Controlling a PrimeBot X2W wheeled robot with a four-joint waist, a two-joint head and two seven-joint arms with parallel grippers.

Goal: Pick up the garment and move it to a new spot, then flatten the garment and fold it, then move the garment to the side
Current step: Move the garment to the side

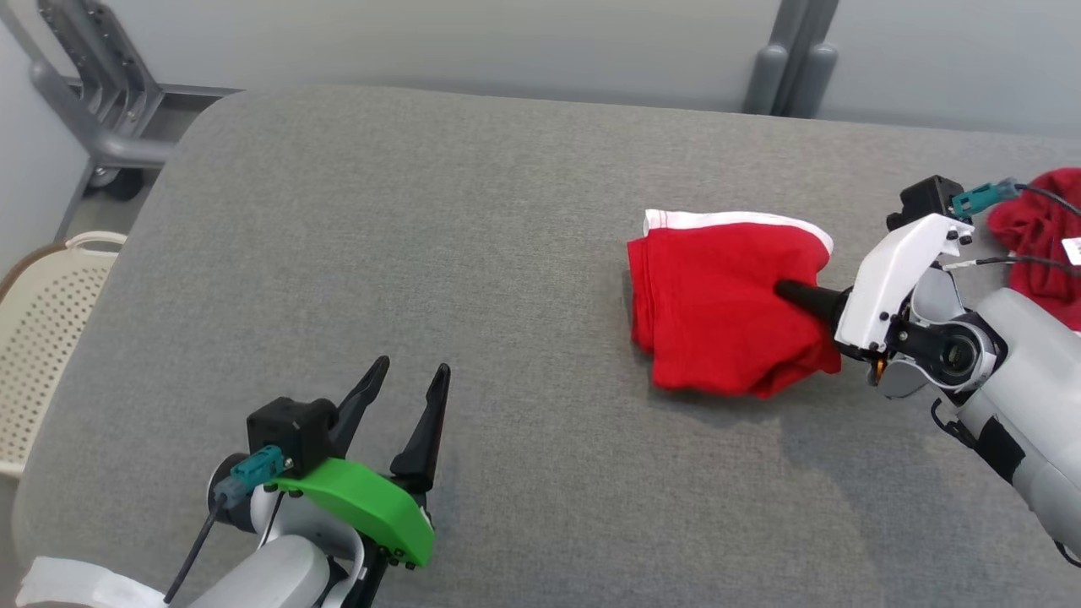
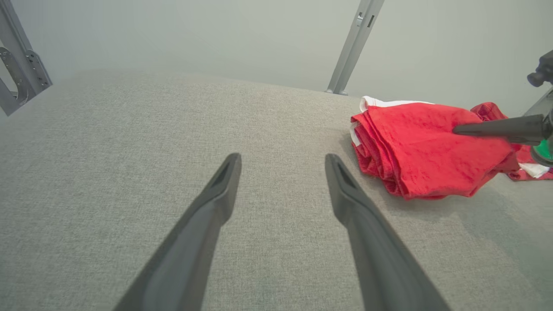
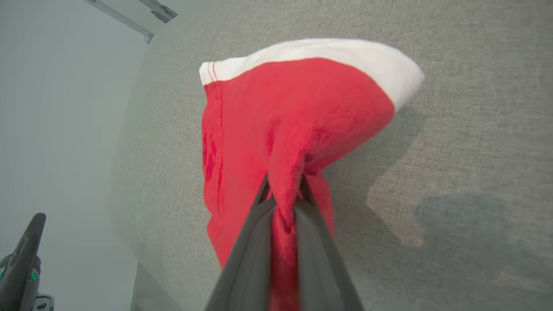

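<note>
The garment [image 1: 718, 312] is red with a white waistband, folded into a thick bundle on the grey table at the right. My right gripper [image 1: 781, 290] reaches in from the right and is shut on a pinch of its red cloth. The right wrist view has the two fingers [image 3: 255, 224] clamping a ridge of the garment [image 3: 285, 129], whose right side is lifted a little off the surface. My left gripper [image 1: 414, 376] rests open near the front left, well apart from the garment [image 2: 423, 147], with nothing between its fingers [image 2: 216, 194].
A second red cloth [image 1: 1043, 232] with a white tag lies at the table's far right edge behind my right wrist. A cream perforated basket [image 1: 42, 338] stands off the table's left side. Grey metal frames [image 1: 93, 93] rise behind the table.
</note>
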